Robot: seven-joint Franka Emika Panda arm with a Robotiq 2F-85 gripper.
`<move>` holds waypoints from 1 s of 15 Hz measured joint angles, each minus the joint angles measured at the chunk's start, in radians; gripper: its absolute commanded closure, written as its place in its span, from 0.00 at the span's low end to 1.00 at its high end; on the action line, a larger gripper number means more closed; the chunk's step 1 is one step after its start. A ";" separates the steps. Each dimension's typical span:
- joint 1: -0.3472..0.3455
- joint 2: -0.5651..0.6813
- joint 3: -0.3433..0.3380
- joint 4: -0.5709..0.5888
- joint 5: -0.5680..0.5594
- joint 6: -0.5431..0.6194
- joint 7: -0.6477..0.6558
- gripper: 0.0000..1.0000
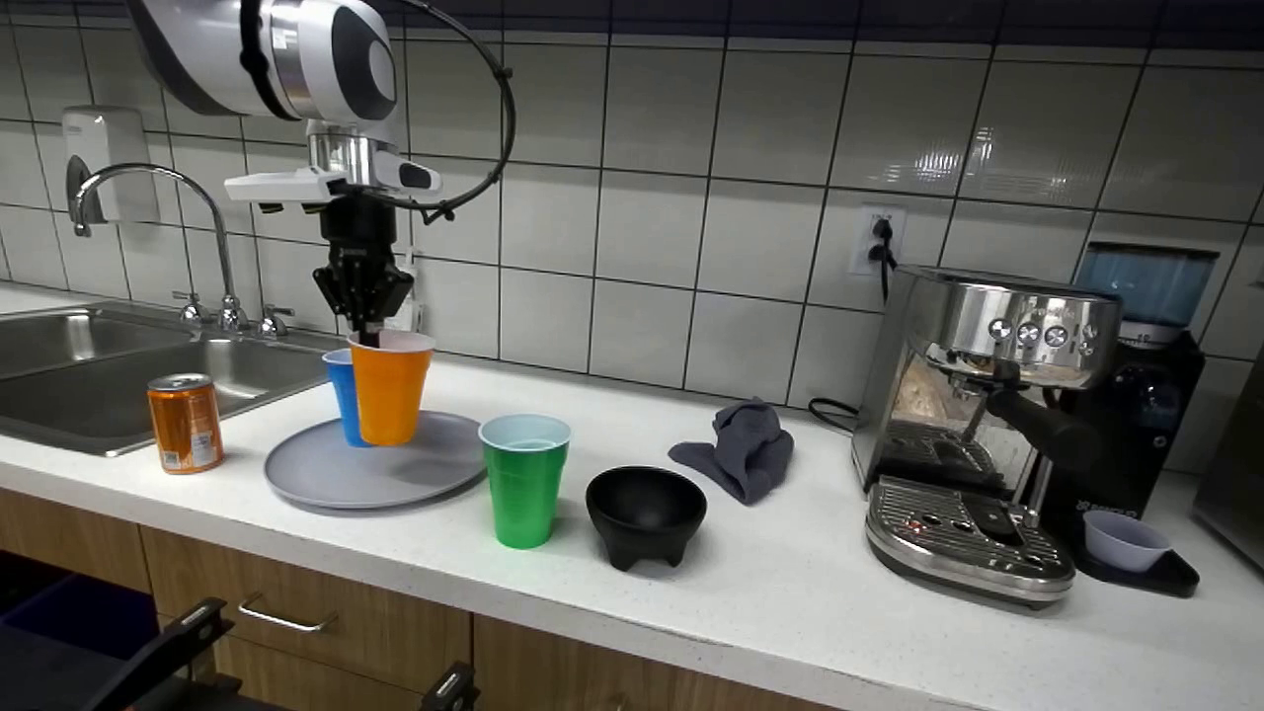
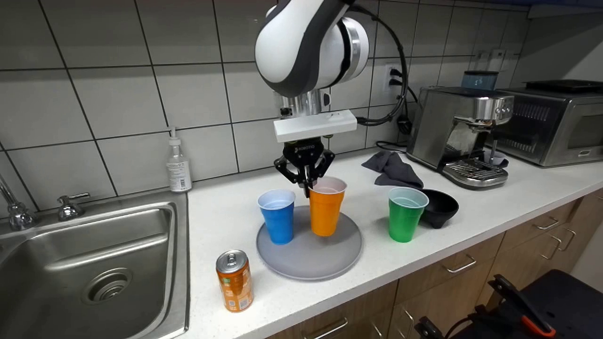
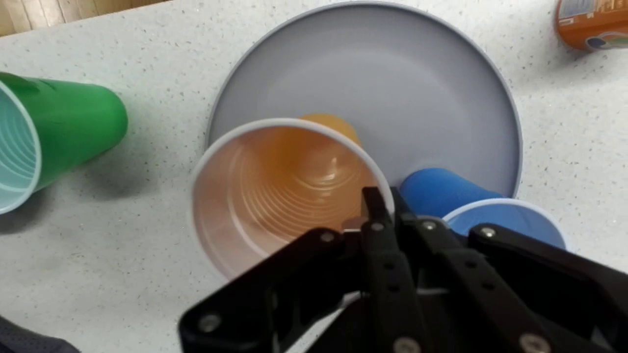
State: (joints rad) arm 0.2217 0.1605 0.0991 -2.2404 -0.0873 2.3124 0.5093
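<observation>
Gripper (image 1: 368, 337) pinches an orange cup (image 1: 391, 400) by its rim over a plate (image 1: 314, 466) in an exterior view. In an exterior view, a blue cup (image 2: 278, 219) stands close: a sideways swing could topple it. In the wrist view, that one-sided hold could slip; green cup (image 3: 78, 122) and can (image 3: 594, 25) are cut off.

Orange cup (image 1: 393, 395) in claw (image 1: 369, 335)

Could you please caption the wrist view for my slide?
Tool gripping an orange cup by its rim, blue cup alongside.
</observation>
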 measured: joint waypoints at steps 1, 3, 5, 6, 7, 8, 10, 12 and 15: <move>0.002 0.001 0.002 -0.002 0.000 0.000 -0.001 0.99; 0.005 0.003 0.007 -0.005 0.000 0.000 -0.003 0.99; 0.009 0.006 0.010 -0.005 0.000 0.000 -0.005 0.99; 0.012 0.009 0.011 -0.005 0.000 0.000 -0.006 0.99; 0.015 0.012 0.012 -0.005 0.000 0.000 -0.008 0.99; 0.018 0.014 0.014 -0.005 0.000 0.000 -0.010 0.99; 0.021 0.019 0.021 -0.005 0.000 0.000 -0.013 0.99; 0.027 0.025 0.023 -0.006 0.000 0.000 -0.018 0.99; 0.034 0.032 0.025 -0.008 0.000 0.000 -0.026 0.99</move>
State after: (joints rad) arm 0.2555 0.1920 0.1239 -2.2487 -0.0873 2.3120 0.4830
